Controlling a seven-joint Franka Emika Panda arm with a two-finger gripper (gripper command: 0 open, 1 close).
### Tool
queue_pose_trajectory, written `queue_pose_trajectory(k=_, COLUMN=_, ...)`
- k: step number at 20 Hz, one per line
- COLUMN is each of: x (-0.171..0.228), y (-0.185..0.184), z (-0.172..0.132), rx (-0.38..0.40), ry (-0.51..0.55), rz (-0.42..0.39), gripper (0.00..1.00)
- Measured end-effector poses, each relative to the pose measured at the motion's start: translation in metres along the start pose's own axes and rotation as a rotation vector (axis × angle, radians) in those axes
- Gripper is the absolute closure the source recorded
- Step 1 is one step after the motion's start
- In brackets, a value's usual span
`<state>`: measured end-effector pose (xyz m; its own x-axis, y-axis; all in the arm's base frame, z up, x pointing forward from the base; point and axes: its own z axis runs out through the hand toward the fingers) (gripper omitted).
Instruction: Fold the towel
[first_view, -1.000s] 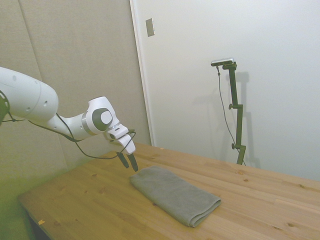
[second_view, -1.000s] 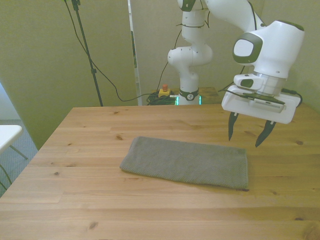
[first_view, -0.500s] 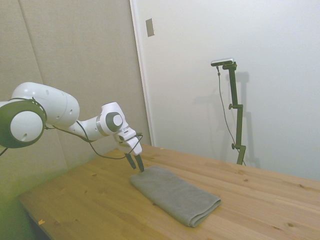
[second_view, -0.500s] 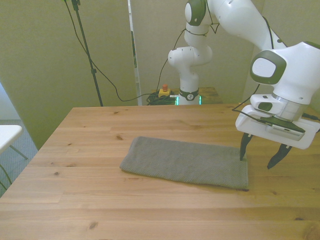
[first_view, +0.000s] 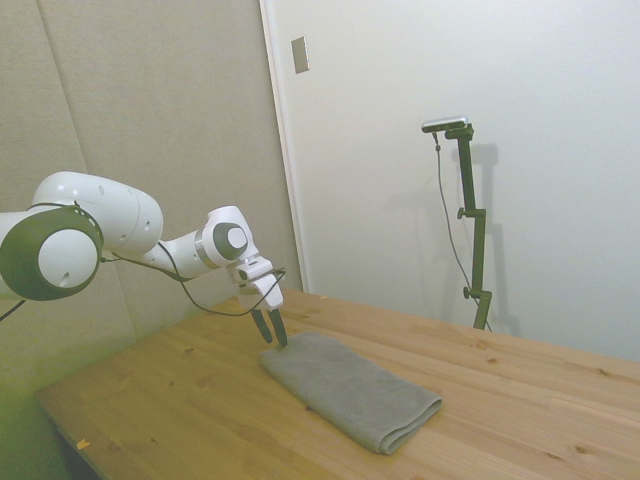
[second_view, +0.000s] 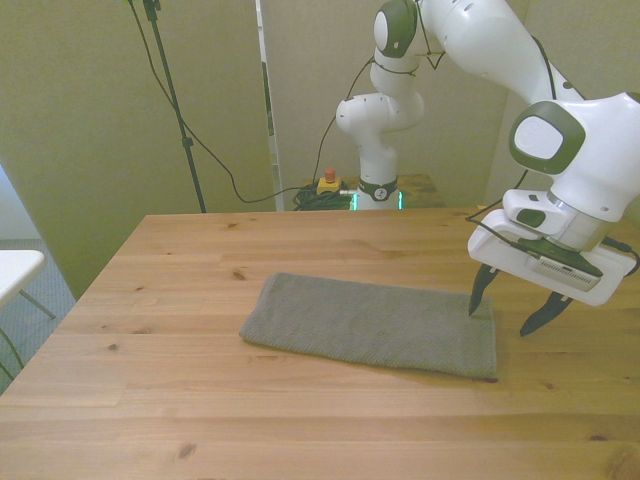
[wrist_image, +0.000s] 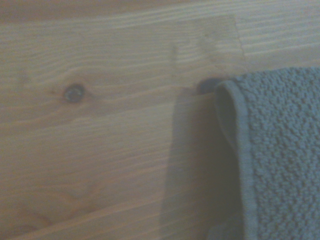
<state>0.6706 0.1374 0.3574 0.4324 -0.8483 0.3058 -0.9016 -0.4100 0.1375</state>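
Towel (second_view: 375, 325) flat on table (second_view: 200, 400); open tool (second_view: 508, 310) straddles its end edge.

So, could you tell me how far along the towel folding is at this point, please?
Done: the towel already lies as a layered strip on the table. In hand: the gripper hangs open at the strip's end on the front view's right, one finger over the cloth, nothing grasped. Left: grip that end and fold it over.

Grey towel (second_view: 375, 325) folded flat; mid-table (second_view: 180, 410).
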Motion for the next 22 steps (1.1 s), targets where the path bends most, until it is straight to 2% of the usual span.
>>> queue_pose_trajectory(k=5, x=0.009, y=0.001, z=0.005, rx=-0.011, ry=0.034, rz=-0.004, gripper=0.00)
queue_pose_trajectory(k=6, x=0.010, y=0.001, z=0.005, rx=-0.012, ry=0.035, rz=-0.004, gripper=1.00)
queue_pose_trajectory(k=22, x=0.033, y=0.011, z=0.016, rx=-0.041, ry=0.071, rz=-0.012, gripper=1.00)
